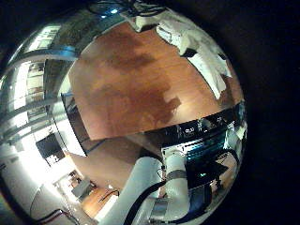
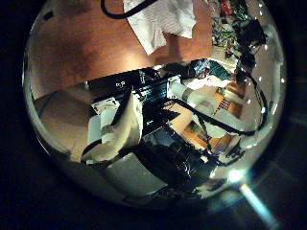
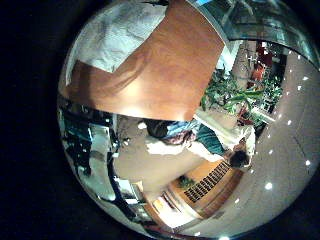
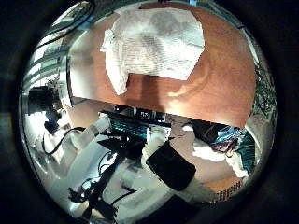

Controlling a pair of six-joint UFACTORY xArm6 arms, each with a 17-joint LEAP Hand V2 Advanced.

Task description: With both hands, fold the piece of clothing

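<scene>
A pale, finely striped piece of clothing (image 4: 154,47) lies flat on the wooden table (image 4: 220,93) in the right thumb side palm view, with one edge turned up in a rumpled flap. It also shows in the right little finger side palm view (image 3: 120,35), the left thumb side palm view (image 2: 163,24) and the left little finger side palm view (image 1: 197,47). No hand touches it in these views. Neither my left hand nor my right hand shows its fingers.
Bare table top (image 1: 131,84) lies beside the clothing. The table's front edge (image 4: 159,107) runs below it, with dark equipment (image 2: 144,91) under it. A white arm section (image 1: 159,192) stands off the table's edge.
</scene>
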